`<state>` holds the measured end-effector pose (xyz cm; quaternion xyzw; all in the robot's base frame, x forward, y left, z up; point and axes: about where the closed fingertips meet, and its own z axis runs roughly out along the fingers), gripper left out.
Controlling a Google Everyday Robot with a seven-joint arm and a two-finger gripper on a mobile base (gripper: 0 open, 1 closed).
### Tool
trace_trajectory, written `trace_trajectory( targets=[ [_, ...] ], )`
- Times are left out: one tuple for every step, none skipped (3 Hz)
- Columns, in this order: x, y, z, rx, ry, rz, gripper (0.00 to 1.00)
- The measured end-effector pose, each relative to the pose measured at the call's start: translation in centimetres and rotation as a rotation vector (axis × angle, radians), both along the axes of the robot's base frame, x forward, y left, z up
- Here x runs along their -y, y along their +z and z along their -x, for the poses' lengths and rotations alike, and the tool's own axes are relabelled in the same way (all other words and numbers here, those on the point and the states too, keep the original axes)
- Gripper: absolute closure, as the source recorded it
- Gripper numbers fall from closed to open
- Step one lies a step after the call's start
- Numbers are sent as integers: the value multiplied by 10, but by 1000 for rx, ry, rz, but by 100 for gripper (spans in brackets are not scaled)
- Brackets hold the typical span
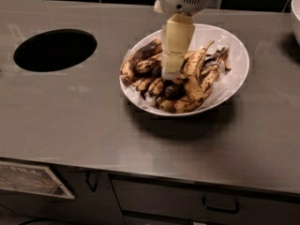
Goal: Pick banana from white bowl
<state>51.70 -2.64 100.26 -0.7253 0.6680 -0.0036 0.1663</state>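
The white bowl [232, 46] sits on the grey counter, right of centre, with several overripe bananas piled in it. The banana [137, 57] is a long, curved, mostly brown-black one lying along the bowl's left side. My gripper [171, 74] hangs down at a slight tilt from the white wrist at the top. Its cream-coloured tip is above the middle of the pile, just right of that banana. The tip touches nothing.
A round black hole [55, 49] is cut into the counter at the left. The rim of another white bowl [296, 13] shows at the right edge. Dark tiles run along the back. Drawers with handles [220, 205] lie below the counter front.
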Motion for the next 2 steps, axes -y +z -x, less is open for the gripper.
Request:
trace_trajectory(
  targets=[
    [-25, -2, -16, -16, 33, -32, 0],
    [-25, -2, -16, -16, 32, -32, 0]
  ],
)
